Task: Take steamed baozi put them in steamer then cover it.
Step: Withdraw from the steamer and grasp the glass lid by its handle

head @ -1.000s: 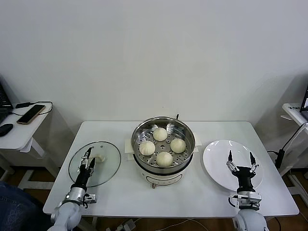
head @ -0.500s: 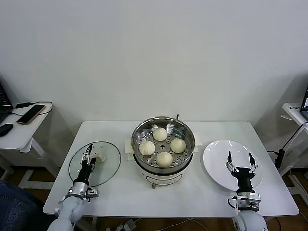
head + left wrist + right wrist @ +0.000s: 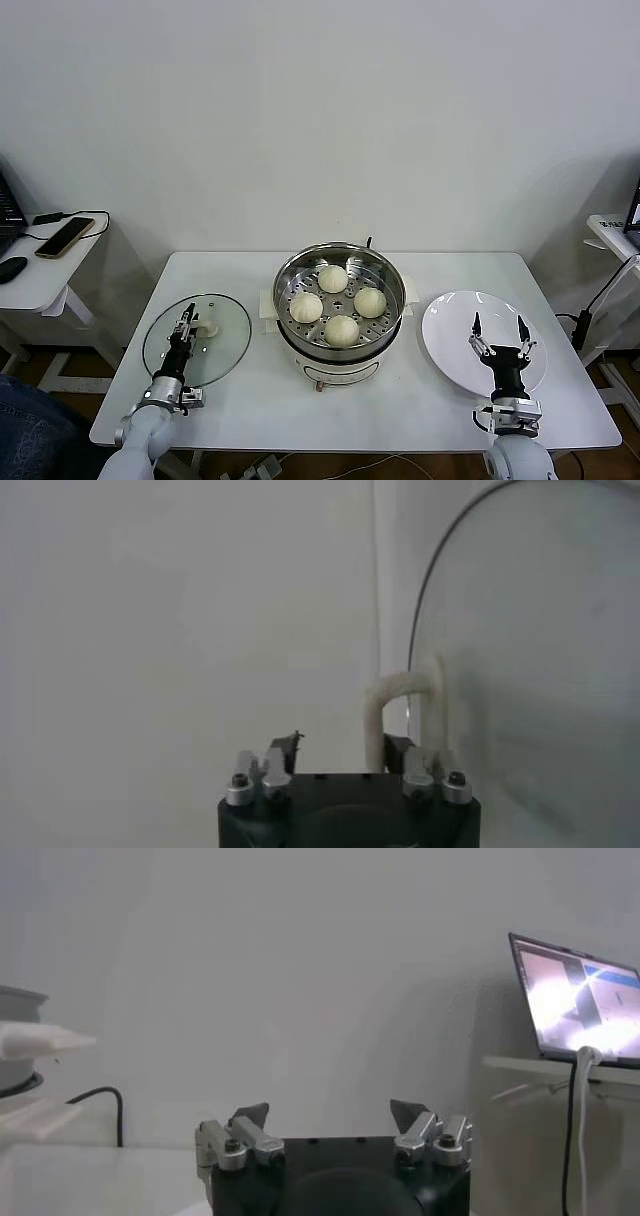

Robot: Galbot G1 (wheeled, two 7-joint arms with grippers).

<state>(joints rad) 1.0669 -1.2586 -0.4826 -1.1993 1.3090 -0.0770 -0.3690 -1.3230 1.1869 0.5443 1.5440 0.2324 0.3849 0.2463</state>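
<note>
Covering step: all four steamed baozi [image 3: 339,304] sit on the perforated tray of the steamer [image 3: 340,262] at the centre of the frame, so in my judgement only the covering is left.
Cover: the glass lid [image 3: 222,337] lies flat on the table [image 3: 420,400] at the lower left, well apart from the steamer.
Left gripper: the left gripper [image 3: 186,327] is over the lid, at its cream handle [image 3: 400,708]; its jaws are still mostly open and closing, and the wrist view shows the handle between the fingers [image 3: 287,746], not yet clearly pinched.
Right gripper: the right gripper [image 3: 498,335] hangs wide open over the white plate [image 3: 450,325] at the lower right, idle.
Next move: it probably needs a firm grip on the handle, then a level lift toward the steamer rim.
</note>
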